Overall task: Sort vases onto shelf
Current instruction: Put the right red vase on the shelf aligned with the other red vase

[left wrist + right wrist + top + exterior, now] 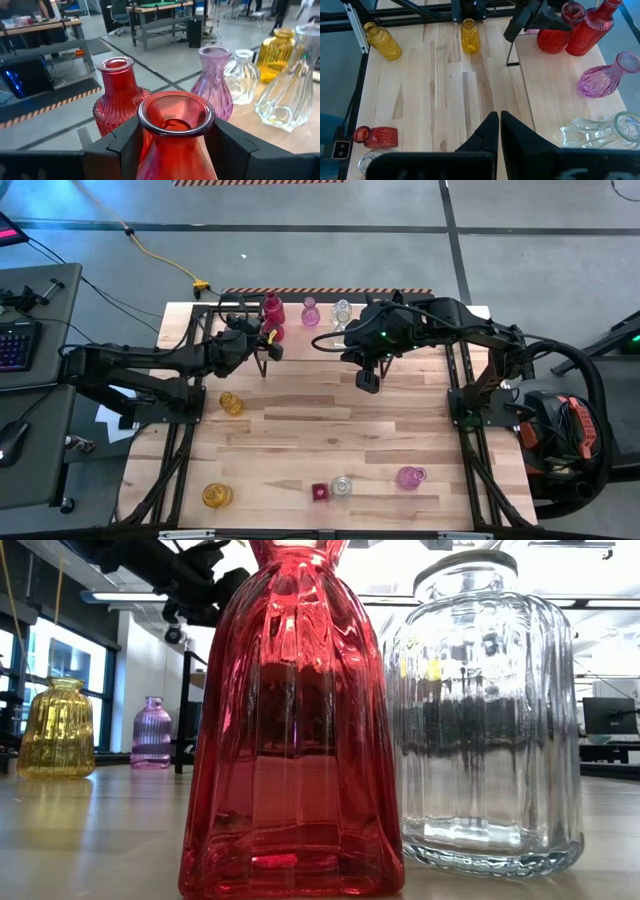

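The shelf (pixel 400 330) stands at the table's far edge. On it are a ribbed red vase (pixel 117 95), a pink vase (pixel 212 85), small clear vases (pixel 243 75) and a yellow one (pixel 276 52). My left gripper (pixel 265 340) is at the shelf's left end, shut on a smooth red vase (pixel 175 130). My right gripper (pixel 499 131) hangs shut and empty above the table, just in front of the shelf. More vases stand on the table: yellow (pixel 232 402), yellow (pixel 217 495), red (pixel 320 492), clear (pixel 342 486) and pink (pixel 410 477). My left gripper pinches the smooth red vase just below its flared mouth, at the neck (pixel 172 145), one finger (pixel 117 147) on each side. The fingers come nearly level from the table's left. The vase is upright, its base (pixel 552 49) at the shelf top; whether it rests there I cannot tell.
The ribbed red vase stands right behind the held one, the pink vase (pixel 310 312) close beside it. My right arm (pixel 420 325) reaches over the shelf's right half. Bare tabletop (pixel 330 430) lies between the shelf and the near row of vases.
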Robot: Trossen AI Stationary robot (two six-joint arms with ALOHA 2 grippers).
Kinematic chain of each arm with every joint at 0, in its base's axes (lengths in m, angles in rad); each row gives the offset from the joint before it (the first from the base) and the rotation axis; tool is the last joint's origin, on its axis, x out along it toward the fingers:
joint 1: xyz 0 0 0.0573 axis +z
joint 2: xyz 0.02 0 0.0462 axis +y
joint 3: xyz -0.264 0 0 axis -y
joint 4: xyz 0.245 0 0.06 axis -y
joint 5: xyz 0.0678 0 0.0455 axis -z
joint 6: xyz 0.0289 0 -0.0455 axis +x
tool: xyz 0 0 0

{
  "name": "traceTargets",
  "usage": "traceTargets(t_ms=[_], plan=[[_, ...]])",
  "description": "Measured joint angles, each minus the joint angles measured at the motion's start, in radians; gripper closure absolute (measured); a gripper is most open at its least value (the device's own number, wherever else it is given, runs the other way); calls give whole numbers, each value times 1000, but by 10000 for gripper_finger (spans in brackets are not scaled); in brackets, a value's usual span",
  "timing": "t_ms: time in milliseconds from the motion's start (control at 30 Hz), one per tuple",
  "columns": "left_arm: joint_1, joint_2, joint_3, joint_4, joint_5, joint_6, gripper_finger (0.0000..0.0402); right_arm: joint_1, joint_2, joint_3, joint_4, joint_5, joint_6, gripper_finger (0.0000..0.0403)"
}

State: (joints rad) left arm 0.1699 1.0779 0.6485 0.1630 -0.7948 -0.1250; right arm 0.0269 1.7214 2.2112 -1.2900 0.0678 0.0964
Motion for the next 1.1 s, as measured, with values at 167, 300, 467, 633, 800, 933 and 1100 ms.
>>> traceTargets(t_ms=[167, 300, 467, 633, 800, 933, 1100], plan=[[2, 0, 7, -59, 7, -64, 215, 0, 0, 0, 0, 0, 0, 402], [15, 1, 7, -89, 13, -88, 215, 0, 0, 0, 0, 0, 0, 402], [42, 1, 7, -91, 36, -109, 215, 0, 0, 0, 0, 0, 0, 402], [67, 1, 7, -90, 123, -150, 215, 0, 0, 0, 0, 0, 0, 402], [80, 1, 7, -91, 148, -162, 215, 0, 0, 0, 0, 0, 9, 402], [79, 1, 7, -91, 148, -183, 215, 0, 0, 0, 0, 0, 11, 402], [79, 1, 7, -102, 137, -181, 215, 0, 0, 0, -5, 0, 11, 402]])
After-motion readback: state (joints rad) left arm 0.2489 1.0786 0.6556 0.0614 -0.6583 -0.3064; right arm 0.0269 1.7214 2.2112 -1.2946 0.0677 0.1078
